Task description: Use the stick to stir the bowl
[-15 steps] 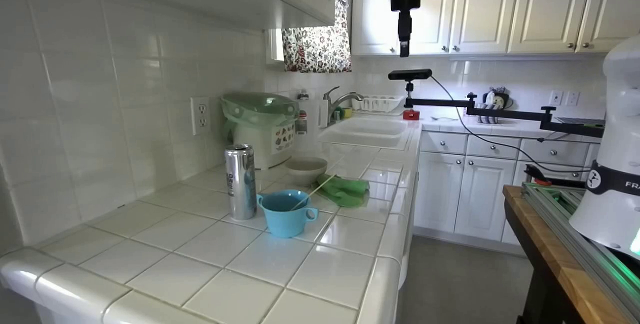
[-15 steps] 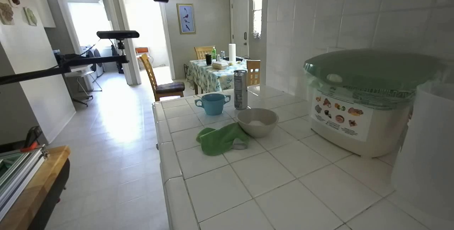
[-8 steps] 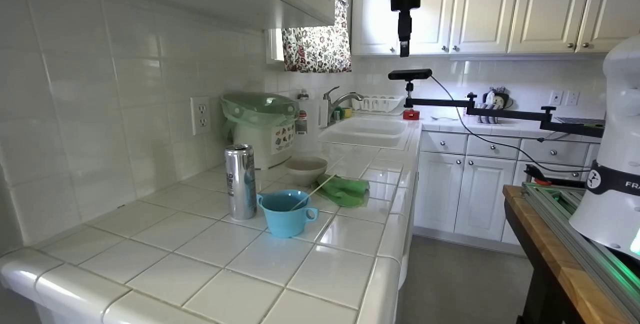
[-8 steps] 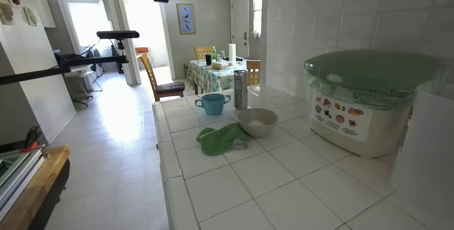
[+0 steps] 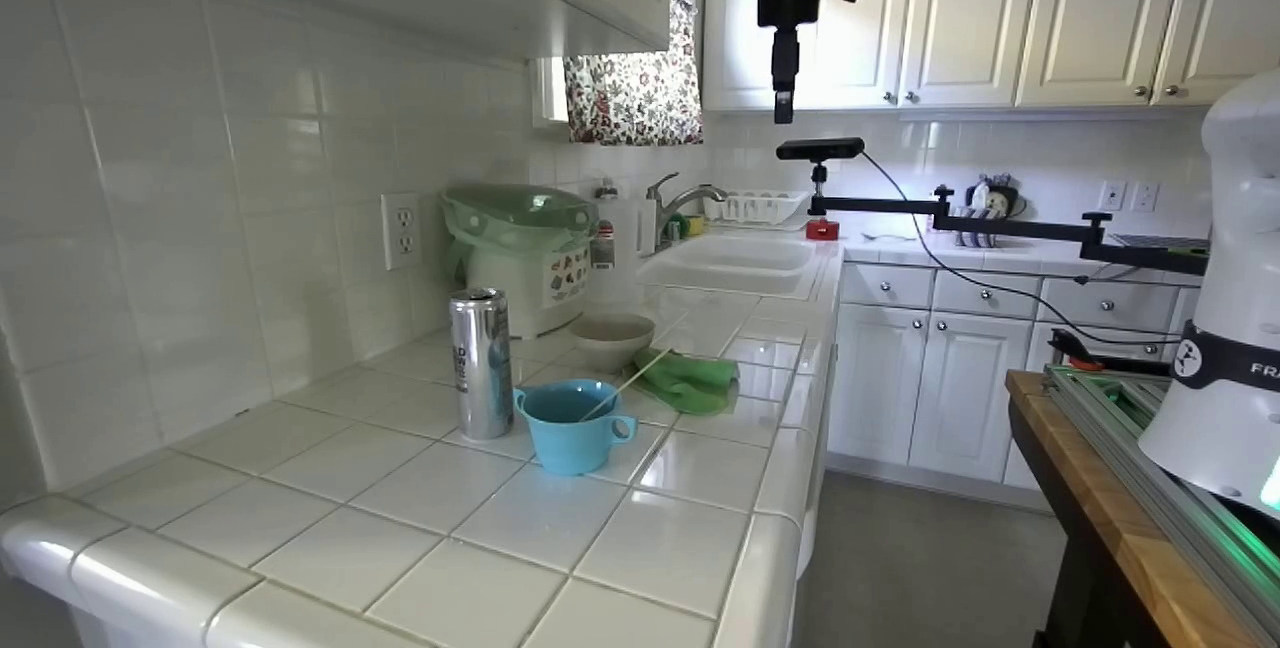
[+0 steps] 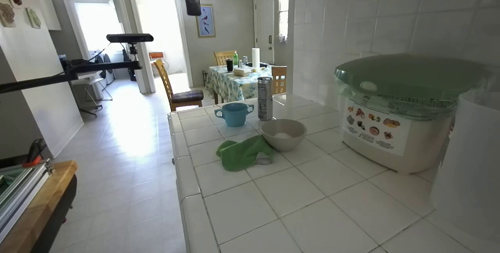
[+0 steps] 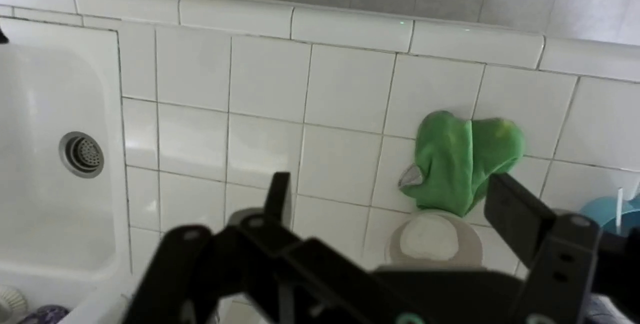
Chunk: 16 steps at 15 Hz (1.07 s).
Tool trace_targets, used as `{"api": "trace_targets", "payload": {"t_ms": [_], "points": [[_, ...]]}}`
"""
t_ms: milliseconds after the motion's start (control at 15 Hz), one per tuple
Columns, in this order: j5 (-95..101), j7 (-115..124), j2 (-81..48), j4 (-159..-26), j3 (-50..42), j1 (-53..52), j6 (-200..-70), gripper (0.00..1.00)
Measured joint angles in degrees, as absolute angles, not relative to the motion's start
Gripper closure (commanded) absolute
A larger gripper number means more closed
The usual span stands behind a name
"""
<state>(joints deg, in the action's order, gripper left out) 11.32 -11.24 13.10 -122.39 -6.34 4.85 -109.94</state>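
The light-blue bowl (image 5: 566, 440) with two side handles stands upright on the tiled counter, seen in both exterior views. A thin pale stick (image 5: 640, 373) leans inside it, its upper end jutting out over the rim. In the wrist view the bowl (image 7: 597, 209) is at the right edge, partly behind a gripper finger, and the stick (image 7: 619, 209) shows as a short pale strip. My gripper (image 7: 390, 182) is open, with nothing between its fingers. It hangs well above the counter, its black fingertips pointing down, as an exterior view of the gripper (image 5: 783, 113) also shows.
A green cloth (image 6: 244, 153) touches a shallow beige bowl (image 6: 284, 134) beside the blue one. A tall silver can (image 5: 482, 363) stands close to the blue bowl. The lidded bin (image 5: 520, 258) is by the wall. A camera bar (image 5: 900, 208) reaches across, and an upper cabinet overhangs.
Over the last half second my gripper has shifted sideways and slightly down: leftward in an exterior view, rightward in the opposite-facing one. The bowl, stick and other things have stayed put.
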Motion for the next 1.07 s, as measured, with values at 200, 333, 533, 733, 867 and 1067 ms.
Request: {"api": "trace_targets", "payload": {"t_ms": [200, 333, 533, 733, 867, 1067], "points": [[10.47, -9.00, 11.05, -122.40, -5.03, 3.79, -114.07, 0.00], [9.80, -8.50, 9.68, -122.47, -4.34, 3.02, -117.35, 0.00], [9.42, -8.51, 7.71, -122.61, -3.00, 1.73, -122.33, 0.00], [10.33, -7.02, 5.45, -122.62, -1.56, 0.98, -125.50, 0.00], [11.48, -4.80, 4.31, -122.53, -0.99, 0.96, -126.72, 0.00], [13.15, 2.11, 3.74, -122.35, -1.08, 1.40, -127.27, 0.00]]}}
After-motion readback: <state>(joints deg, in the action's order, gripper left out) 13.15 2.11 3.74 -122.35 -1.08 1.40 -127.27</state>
